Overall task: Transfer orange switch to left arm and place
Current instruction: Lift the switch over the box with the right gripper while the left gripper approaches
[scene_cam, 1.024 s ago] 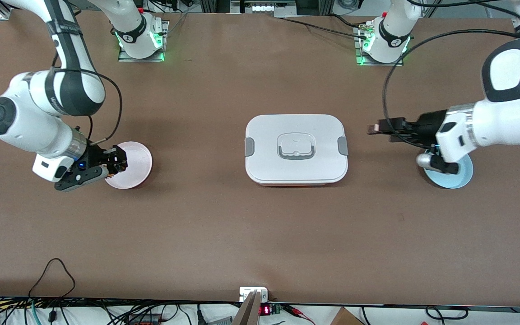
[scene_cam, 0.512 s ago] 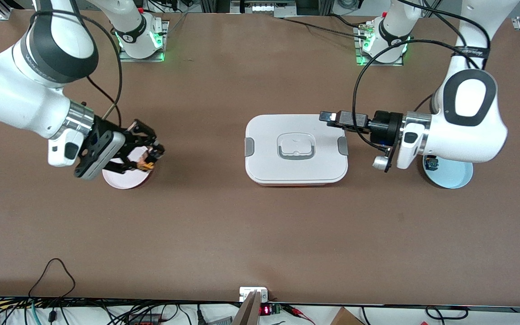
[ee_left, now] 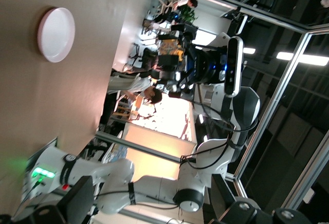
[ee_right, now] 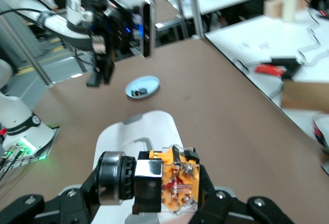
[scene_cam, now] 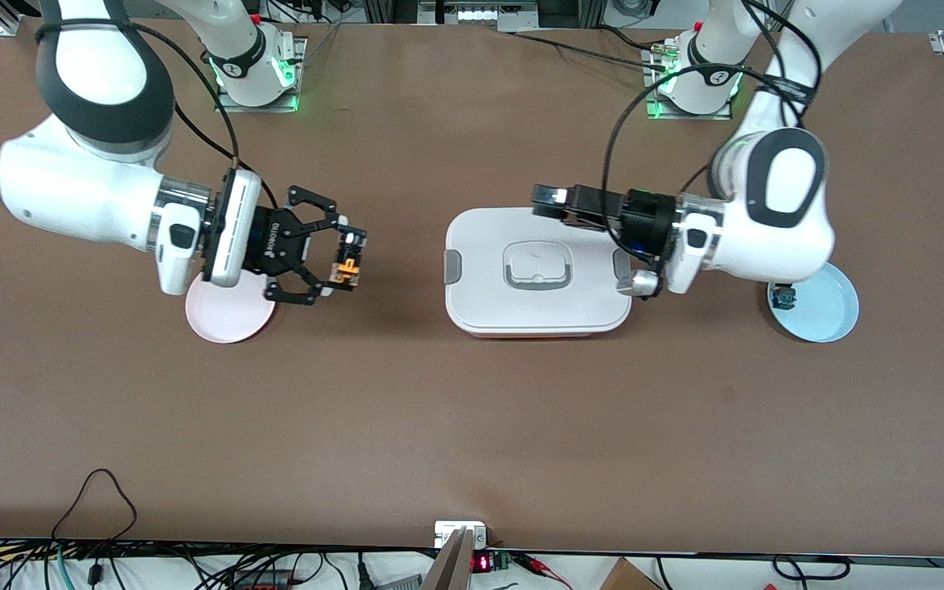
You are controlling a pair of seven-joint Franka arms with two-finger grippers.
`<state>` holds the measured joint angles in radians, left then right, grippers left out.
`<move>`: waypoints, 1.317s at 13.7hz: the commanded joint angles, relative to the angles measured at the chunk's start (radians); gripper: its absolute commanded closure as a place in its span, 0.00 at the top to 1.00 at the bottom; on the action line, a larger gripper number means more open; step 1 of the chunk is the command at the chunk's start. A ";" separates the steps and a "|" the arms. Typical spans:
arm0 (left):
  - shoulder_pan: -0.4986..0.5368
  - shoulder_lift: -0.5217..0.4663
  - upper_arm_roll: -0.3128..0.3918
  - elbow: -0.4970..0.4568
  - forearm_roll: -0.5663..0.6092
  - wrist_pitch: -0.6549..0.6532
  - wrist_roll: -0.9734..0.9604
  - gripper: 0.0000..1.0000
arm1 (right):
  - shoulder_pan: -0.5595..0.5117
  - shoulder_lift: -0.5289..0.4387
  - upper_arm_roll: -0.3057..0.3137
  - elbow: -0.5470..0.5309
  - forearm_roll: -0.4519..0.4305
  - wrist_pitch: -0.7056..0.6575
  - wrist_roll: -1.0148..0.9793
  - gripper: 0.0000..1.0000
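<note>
My right gripper (scene_cam: 351, 264) is shut on the orange switch (scene_cam: 347, 269) and holds it in the air over bare table between the pink plate (scene_cam: 222, 319) and the white box (scene_cam: 537, 270). The right wrist view shows the switch (ee_right: 177, 180) clamped between the fingers, with the box (ee_right: 149, 131) ahead. My left gripper (scene_cam: 550, 199) is open and empty over the box's edge farthest from the front camera. The left wrist view shows the right gripper far off holding the switch (ee_left: 170, 54).
A blue plate (scene_cam: 828, 310) at the left arm's end holds a small blue-bodied part (scene_cam: 783, 297). The pink plate also shows in the left wrist view (ee_left: 55, 34), and the blue plate in the right wrist view (ee_right: 142, 86).
My right gripper rose from the pink plate with the orange switch and moved toward the box. My left gripper moved from between the box and the blue plate to over the box.
</note>
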<state>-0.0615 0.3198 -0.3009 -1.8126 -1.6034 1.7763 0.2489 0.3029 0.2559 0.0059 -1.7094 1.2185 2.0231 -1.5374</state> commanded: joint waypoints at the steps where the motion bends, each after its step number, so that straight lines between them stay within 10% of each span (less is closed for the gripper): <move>1: 0.011 -0.010 -0.098 -0.039 -0.131 0.138 0.070 1.00 | 0.033 0.023 -0.003 -0.006 0.187 -0.062 -0.197 0.01; 6: -0.008 0.019 -0.145 -0.024 -0.283 0.227 0.133 1.00 | 0.067 0.062 -0.003 -0.024 0.464 -0.161 -0.286 0.01; 12: -0.072 0.044 -0.145 0.028 -0.417 0.353 0.217 1.00 | 0.162 0.074 -0.003 -0.026 0.536 -0.149 -0.285 0.01; 15: -0.083 0.042 -0.145 0.027 -0.417 0.353 0.216 0.72 | 0.163 0.074 -0.003 -0.026 0.536 -0.147 -0.280 0.01; 18: -0.078 0.025 -0.145 0.012 -0.415 0.348 0.204 0.75 | 0.163 0.074 -0.003 -0.024 0.539 -0.146 -0.274 0.01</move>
<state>-0.1359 0.3472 -0.4453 -1.8069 -1.9902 2.1160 0.4392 0.4631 0.3346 0.0045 -1.7283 1.7333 1.8764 -1.8051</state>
